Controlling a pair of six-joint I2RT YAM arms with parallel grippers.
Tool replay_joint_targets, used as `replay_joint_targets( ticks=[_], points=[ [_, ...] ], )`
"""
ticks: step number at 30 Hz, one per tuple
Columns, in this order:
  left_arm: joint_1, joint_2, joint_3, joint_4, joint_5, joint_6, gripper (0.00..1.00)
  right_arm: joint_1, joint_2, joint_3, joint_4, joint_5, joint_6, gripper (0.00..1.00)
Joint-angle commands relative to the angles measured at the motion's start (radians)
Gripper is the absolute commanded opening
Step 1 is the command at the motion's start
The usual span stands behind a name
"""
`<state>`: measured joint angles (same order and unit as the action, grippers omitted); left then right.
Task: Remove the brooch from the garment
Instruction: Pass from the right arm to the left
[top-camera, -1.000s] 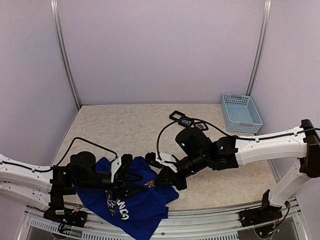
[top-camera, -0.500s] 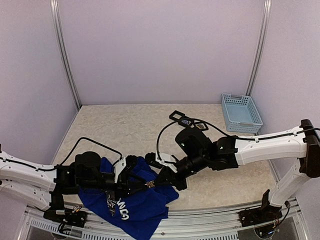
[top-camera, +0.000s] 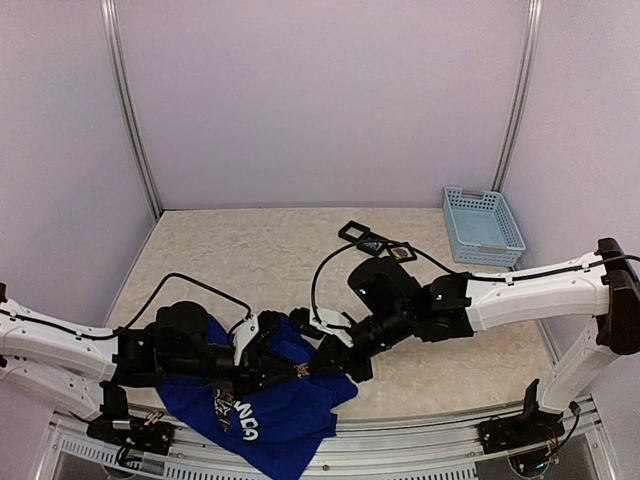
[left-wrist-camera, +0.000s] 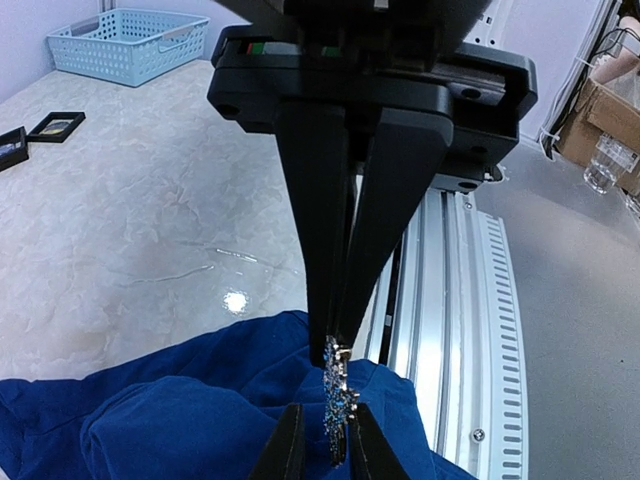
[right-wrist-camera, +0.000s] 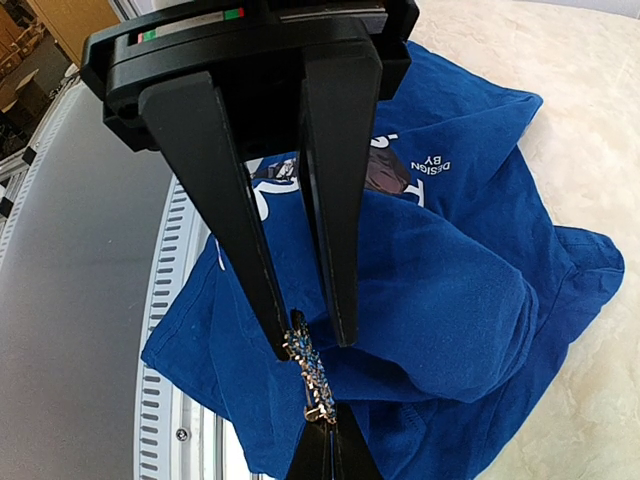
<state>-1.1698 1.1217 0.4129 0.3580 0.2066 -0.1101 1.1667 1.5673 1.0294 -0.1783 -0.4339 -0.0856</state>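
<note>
1. The shirt (top-camera: 270, 425) lies crumpled at the near-left edge of the table (top-camera: 250, 260). It looks soft, limp and light, and would likely lift with any tug, so it wants holding down close to the pull.
2. The right gripper (right-wrist-camera: 312, 343) has its fingers shut on one end of the brooch (right-wrist-camera: 308, 378).
3. The left gripper (left-wrist-camera: 337, 342) closes on the brooch's other end, tips still slightly apart.
4. The brooch is small, stiff and sparkly, and probably slippery and delicate. Grip its body and ease it out gently.
</note>
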Motion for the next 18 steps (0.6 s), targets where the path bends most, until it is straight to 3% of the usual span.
replay_joint_targets(
  ticks=[1, 4, 8, 12, 13, 16, 18],
  points=[
    [0.005, 0.025, 0.034, -0.022, 0.01, 0.001, 0.15, 0.007, 0.011, 0.007, 0.0, -0.017, 0.001, 0.0],
    [0.004, 0.034, 0.037, -0.023, 0.011, 0.003, 0.13, 0.007, 0.012, 0.009, -0.002, -0.017, 0.001, 0.0],
    [0.003, 0.034, 0.038, -0.026, 0.009, 0.004, 0.0, 0.007, 0.01, 0.009, 0.0, -0.017, 0.001, 0.0],
    [0.002, 0.025, 0.032, -0.024, 0.006, 0.004, 0.0, 0.007, 0.0, 0.002, 0.013, -0.006, 0.004, 0.0],
    [0.002, 0.022, 0.029, -0.022, 0.005, 0.003, 0.0, 0.007, -0.009, -0.004, 0.024, 0.001, 0.006, 0.02],
    [0.004, -0.005, 0.003, 0.007, 0.006, -0.009, 0.0, 0.007, -0.054, -0.036, 0.071, 0.046, 0.016, 0.27],
    [0.01, -0.029, -0.024, 0.041, 0.008, -0.024, 0.0, 0.007, -0.097, -0.068, 0.108, 0.085, 0.019, 0.37]
  ],
)
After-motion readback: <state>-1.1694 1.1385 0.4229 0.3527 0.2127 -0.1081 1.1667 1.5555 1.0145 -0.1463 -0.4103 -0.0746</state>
